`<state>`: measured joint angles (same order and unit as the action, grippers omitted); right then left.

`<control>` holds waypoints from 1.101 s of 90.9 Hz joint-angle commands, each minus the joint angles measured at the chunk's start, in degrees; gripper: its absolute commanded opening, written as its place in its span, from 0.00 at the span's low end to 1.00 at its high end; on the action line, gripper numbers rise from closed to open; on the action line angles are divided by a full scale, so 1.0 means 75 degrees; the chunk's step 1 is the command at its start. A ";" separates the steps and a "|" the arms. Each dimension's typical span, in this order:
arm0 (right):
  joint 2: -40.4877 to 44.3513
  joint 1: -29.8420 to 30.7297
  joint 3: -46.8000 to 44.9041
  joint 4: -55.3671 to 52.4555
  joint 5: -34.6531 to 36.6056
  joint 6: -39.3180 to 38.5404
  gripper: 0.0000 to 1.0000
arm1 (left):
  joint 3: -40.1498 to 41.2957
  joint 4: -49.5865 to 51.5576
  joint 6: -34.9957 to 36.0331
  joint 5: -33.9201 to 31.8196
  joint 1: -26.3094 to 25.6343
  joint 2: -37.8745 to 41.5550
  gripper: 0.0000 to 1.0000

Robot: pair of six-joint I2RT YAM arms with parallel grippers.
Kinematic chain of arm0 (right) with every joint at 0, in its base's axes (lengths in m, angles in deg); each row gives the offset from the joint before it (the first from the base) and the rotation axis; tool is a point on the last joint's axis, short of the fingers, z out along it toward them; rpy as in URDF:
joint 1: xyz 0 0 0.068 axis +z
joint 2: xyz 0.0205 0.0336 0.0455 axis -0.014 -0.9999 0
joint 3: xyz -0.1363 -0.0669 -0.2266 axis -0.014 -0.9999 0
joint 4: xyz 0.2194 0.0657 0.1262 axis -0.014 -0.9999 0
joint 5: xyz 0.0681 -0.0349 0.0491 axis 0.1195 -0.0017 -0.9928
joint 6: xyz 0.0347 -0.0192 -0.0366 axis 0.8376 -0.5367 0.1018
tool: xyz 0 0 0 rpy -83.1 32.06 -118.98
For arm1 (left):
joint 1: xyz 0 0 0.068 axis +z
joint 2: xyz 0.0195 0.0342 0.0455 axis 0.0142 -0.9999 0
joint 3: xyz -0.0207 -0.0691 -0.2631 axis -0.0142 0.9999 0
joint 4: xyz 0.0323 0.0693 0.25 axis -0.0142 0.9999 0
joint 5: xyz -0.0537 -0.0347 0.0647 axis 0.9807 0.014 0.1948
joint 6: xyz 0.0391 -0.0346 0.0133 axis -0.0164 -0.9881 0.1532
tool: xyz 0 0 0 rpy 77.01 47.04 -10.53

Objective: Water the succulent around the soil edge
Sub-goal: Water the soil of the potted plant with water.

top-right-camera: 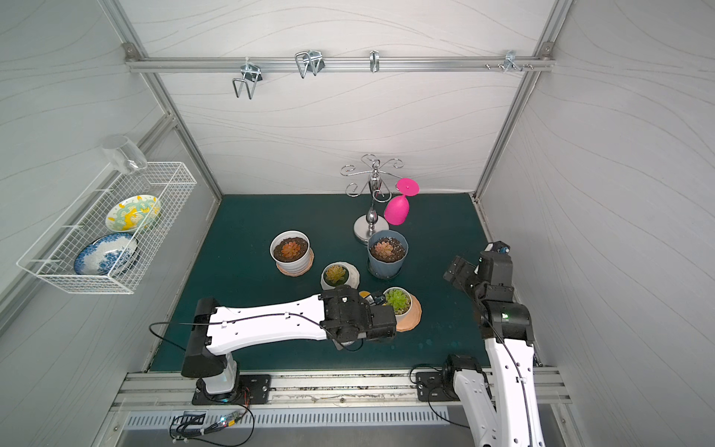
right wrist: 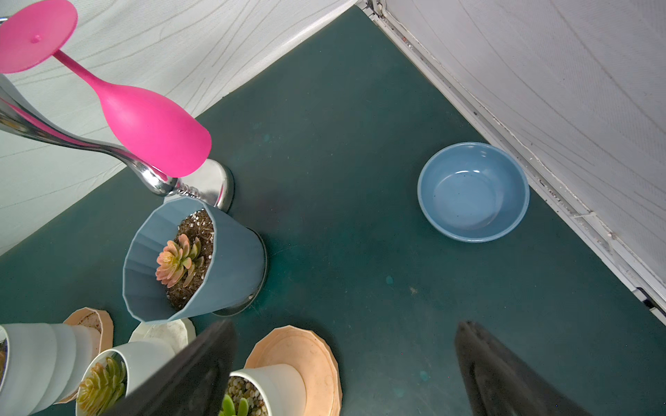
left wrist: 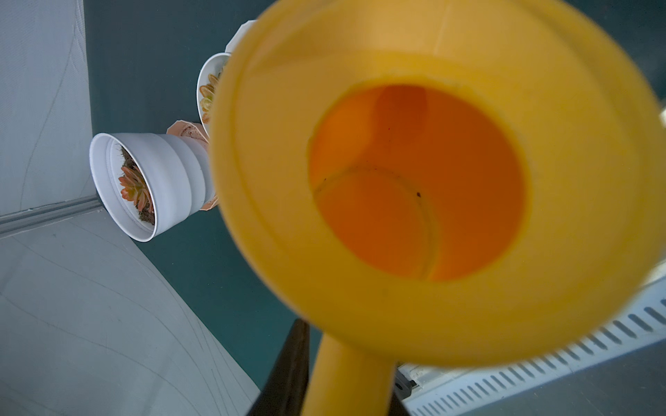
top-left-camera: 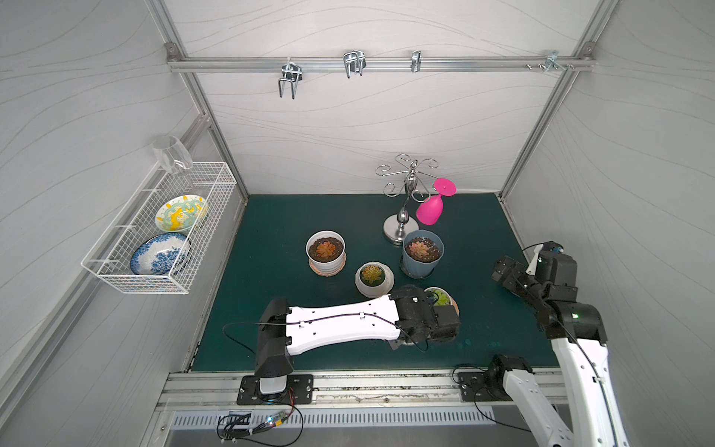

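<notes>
Watering can is held by left fingers beside green succulent; right fingers are spread, empty. Pour pending: can must be tipped just inside pot rim.

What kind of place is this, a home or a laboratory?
Probably a robot test booth: white panels on a metal frame, two robot arms bolted to a front rail, potted plants as props.

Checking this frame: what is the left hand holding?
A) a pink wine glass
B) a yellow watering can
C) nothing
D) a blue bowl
B: the left hand is closed on the yellow watering can, whose open top fills the left wrist view.
</notes>
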<state>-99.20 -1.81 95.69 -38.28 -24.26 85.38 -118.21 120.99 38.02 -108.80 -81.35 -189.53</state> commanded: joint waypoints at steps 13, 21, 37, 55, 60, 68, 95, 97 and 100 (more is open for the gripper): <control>0.0067 -0.0038 0.0118 -0.0027 -0.0035 -0.0061 0.99 | -0.0605 0.0298 -0.0131 -0.0151 -0.0207 -0.0065 0.00; 0.0078 -0.0038 0.0116 -0.0028 -0.0016 -0.0061 0.99 | -0.0868 0.0306 -0.0064 -0.0151 -0.0240 -0.0171 0.00; 0.0085 -0.0042 0.0132 -0.0036 -0.0016 -0.0060 0.99 | -0.1378 0.0405 0.0098 -0.0144 -0.0284 -0.0509 0.00; 0.0108 -0.0050 0.0133 -0.0055 -0.0014 -0.0061 0.99 | -0.2053 0.0584 0.0298 -0.0163 -0.0314 -0.0957 0.00; 0.0137 -0.0050 0.0132 -0.0053 -0.0015 -0.0055 0.99 | -0.2232 0.0619 0.0353 -0.0184 -0.0314 -0.1055 0.00; 0.0147 -0.0050 0.0132 -0.0048 -0.0014 -0.0052 0.99 | -0.2470 0.0603 0.0458 -0.0205 -0.0298 -0.1207 0.00; 0.0161 -0.0050 0.0132 -0.0067 -0.0014 -0.0061 0.99 | -0.2788 0.0411 0.0758 -0.0041 0.0107 -0.1358 0.00; 0.0155 -0.0050 0.0132 -0.0067 -0.0017 -0.0061 0.99 | -0.2794 0.0406 0.0770 -0.0020 0.0152 -0.1358 0.00; 0.0154 -0.0050 0.0143 -0.0066 -0.0014 -0.0067 0.99 | -0.2788 0.0390 0.0794 -0.0002 0.0217 -0.1341 0.00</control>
<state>-98.57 -1.85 95.72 -38.28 -24.26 85.38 -136.20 124.09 42.74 -108.65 -81.57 -199.27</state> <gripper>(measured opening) 0.992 0.201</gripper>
